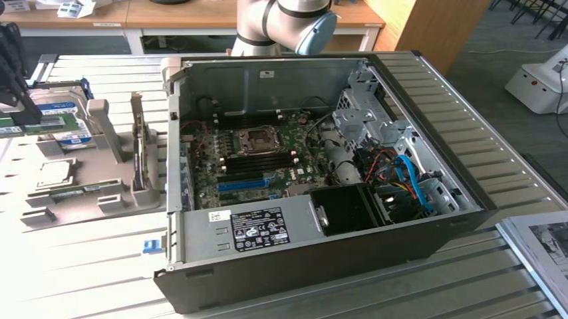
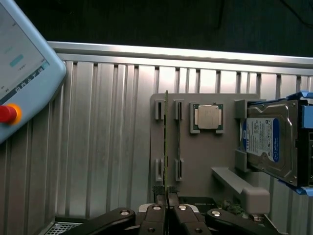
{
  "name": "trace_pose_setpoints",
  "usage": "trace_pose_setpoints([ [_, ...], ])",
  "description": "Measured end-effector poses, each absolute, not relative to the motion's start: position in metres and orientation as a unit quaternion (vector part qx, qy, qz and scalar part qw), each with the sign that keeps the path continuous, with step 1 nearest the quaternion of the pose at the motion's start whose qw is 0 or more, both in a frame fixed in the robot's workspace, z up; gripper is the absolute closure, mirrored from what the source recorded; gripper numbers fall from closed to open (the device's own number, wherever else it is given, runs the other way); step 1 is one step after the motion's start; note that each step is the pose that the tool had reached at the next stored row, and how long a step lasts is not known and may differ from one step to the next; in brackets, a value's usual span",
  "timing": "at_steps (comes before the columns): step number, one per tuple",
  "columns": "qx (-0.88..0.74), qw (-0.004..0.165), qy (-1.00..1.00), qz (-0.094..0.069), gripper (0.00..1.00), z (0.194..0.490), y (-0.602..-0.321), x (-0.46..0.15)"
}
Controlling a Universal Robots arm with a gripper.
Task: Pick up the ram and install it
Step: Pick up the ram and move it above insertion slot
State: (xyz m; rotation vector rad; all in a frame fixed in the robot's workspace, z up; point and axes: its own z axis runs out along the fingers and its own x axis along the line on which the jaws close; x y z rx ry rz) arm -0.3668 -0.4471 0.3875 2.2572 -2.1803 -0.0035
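Note:
The ram (image 2: 166,142), a thin green stick seen edge-on, runs out from between my gripper's (image 2: 167,198) fingertips, which are shut near its middle. It hangs well above the grey parts holder (image 2: 215,152), slightly off from the holder's slot brackets. In the exterior view my gripper (image 1: 16,109) is at the far left with the green ram (image 1: 44,123) in it, well away from the open computer case (image 1: 310,252). The motherboard (image 1: 253,156) with its dark memory slots lies inside the case.
A second green stick (image 2: 178,142) rests in the holder next to a square processor (image 2: 207,117) and a silver hard drive (image 2: 269,142) with a blue-white label. A card (image 1: 138,149) stands upright on the holder. A teach pendant (image 2: 19,68) with a red button lies beside the ribbed table.

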Motion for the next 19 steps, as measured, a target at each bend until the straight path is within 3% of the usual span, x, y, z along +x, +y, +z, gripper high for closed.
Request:
trace_pose_setpoints([
  [19,0.719,0.002,-0.695,-0.001,0.89,0.387,-0.447,-0.352],
])
